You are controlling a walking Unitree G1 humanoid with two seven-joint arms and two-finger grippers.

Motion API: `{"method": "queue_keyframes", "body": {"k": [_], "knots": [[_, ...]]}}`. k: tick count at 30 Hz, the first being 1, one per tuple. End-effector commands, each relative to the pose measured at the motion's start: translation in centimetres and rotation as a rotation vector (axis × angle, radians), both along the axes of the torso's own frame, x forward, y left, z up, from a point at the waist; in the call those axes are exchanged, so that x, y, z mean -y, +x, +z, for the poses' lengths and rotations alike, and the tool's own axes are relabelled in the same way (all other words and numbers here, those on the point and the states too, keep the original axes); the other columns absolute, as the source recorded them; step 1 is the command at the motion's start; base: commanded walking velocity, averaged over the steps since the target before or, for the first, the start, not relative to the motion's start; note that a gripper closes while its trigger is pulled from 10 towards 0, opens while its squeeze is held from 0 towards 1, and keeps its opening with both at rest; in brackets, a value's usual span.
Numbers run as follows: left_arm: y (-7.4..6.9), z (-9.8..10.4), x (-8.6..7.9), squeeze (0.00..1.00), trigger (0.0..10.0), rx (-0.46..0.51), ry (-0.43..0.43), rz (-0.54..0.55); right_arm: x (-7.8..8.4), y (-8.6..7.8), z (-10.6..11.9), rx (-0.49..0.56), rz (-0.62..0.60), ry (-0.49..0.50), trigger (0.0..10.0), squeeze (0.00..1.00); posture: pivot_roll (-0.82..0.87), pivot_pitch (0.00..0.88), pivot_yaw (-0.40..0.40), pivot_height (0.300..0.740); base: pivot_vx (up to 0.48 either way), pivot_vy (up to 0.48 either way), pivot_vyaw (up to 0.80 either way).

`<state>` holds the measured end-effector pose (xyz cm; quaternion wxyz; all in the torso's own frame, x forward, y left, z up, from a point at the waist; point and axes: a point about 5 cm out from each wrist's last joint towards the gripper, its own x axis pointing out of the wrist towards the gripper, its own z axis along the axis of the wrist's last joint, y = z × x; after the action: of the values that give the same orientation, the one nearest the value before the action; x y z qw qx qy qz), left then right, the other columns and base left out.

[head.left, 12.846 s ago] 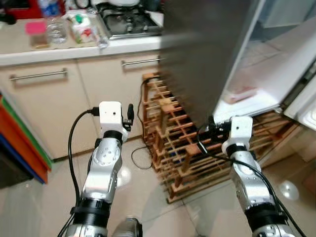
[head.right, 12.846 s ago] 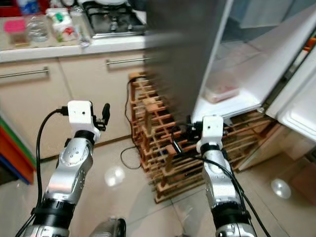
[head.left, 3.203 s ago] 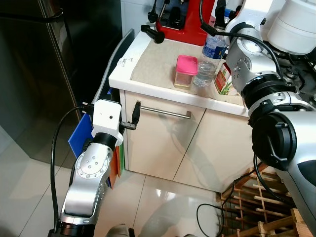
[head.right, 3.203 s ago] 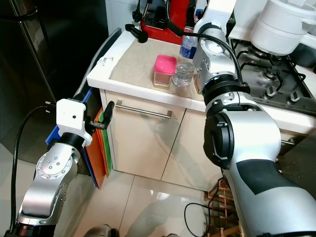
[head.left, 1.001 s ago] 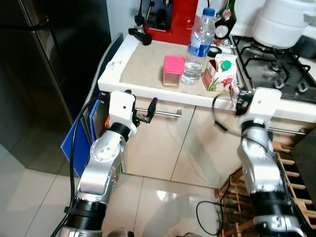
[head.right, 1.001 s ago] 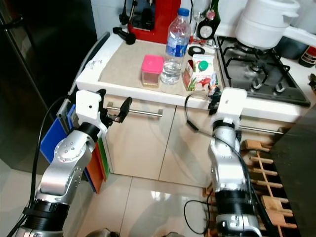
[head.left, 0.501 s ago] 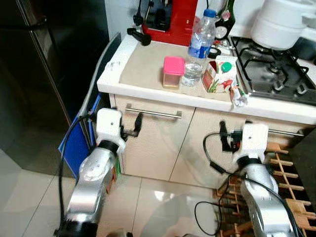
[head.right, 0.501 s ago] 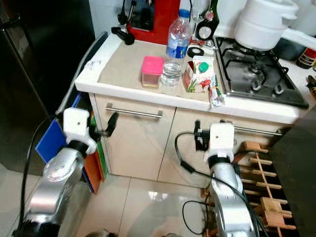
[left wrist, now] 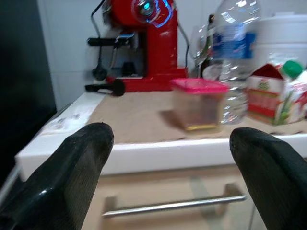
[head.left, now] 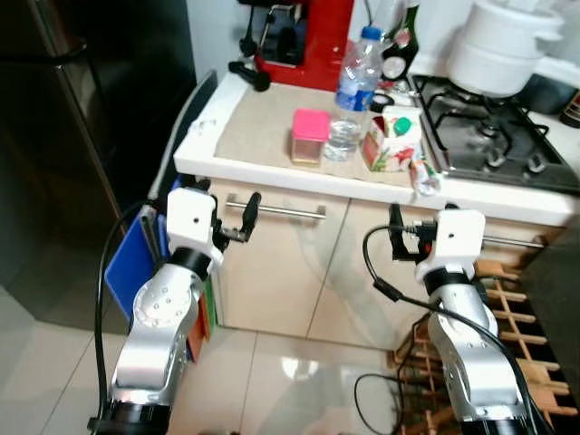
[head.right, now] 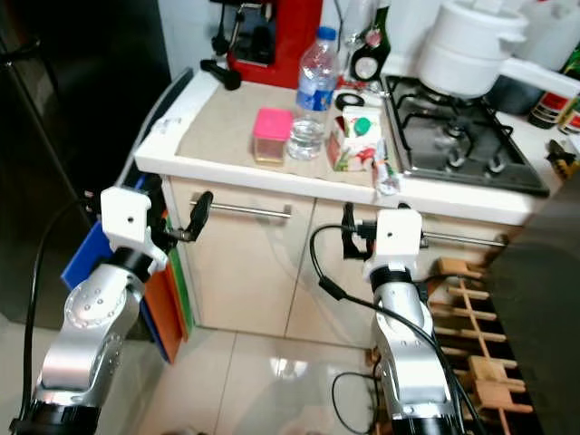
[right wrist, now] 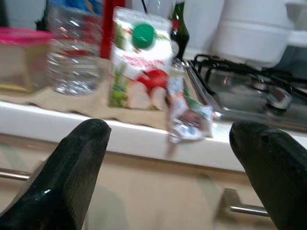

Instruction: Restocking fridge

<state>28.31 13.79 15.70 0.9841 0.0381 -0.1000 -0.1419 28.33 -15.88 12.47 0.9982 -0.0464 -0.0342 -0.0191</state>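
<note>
On the counter (head.left: 272,165) stand a pink-lidded container (head.left: 309,136), a clear water bottle (head.left: 352,91) and a juice carton (head.left: 392,139) with a green cap. A small wrapped packet (head.left: 423,175) lies at the counter's edge. My left gripper (head.left: 246,216) hangs open and empty in front of the cabinet door, just below the counter and facing the container (left wrist: 199,105). My right gripper (head.left: 396,231) is also open and empty, below the counter edge, looking at the carton (right wrist: 139,64) and packet (right wrist: 189,117).
A cabinet handle (head.left: 281,210) runs between the grippers. A red coffee machine (head.left: 299,36) stands at the back, with a gas hob (head.left: 489,127) and white pot (head.left: 503,45) to the right. A dark fridge (head.left: 82,136) and blue boards (head.left: 131,267) are on the left, a wooden rack (head.left: 535,299) lower right.
Over the last second my right gripper rose a little in front of the cabinet doors. The left gripper stayed near the handle. The view shifted slightly.
</note>
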Motion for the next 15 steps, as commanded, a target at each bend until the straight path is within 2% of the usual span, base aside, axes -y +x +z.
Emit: {"method": "queue_keyframes", "body": {"k": [1, 4, 10, 13, 15], "knots": [[0.2, -0.4, 1.1, 0.00, 10.0, -0.022, 0.004, -0.042, 0.6, 0.2, -0.3, -0.018, -0.035, -0.007, 10.0, 0.00, 0.00, 0.000, -0.043, 0.727, 0.349, -0.326, -0.40], [0.8, -0.9, 0.7, 0.00, 10.0, -0.057, 0.008, 0.001, 0.2, 0.6, 0.0, 0.006, -0.005, -0.014, 10.0, 0.00, 0.00, 0.000, -0.046, 0.710, 0.135, 0.000, -0.43], [1.0, -0.9, 0.6, 0.00, 10.0, -0.044, 0.022, 0.016, 0.1, 1.1, 0.4, 0.021, -0.007, -0.005, 10.0, 0.00, 0.00, 0.000, -0.054, 0.710, 0.000, 0.000, 0.00], [1.4, -1.2, 0.1, 0.00, 10.0, -0.075, -0.016, 0.060, 0.4, 1.0, 0.0, 0.008, -0.025, 0.035, 10.0, 0.00, 0.00, 0.000, -0.059, 0.710, 0.000, 0.000, 0.00], [1.6, -1.4, -0.7, 0.00, 10.0, -0.096, -0.054, 0.103, 0.7, 1.1, -0.4, -0.017, -0.054, 0.102, 10.0, 0.00, 0.00, 0.000, -0.058, 0.710, 0.000, 0.000, 0.00]]}}
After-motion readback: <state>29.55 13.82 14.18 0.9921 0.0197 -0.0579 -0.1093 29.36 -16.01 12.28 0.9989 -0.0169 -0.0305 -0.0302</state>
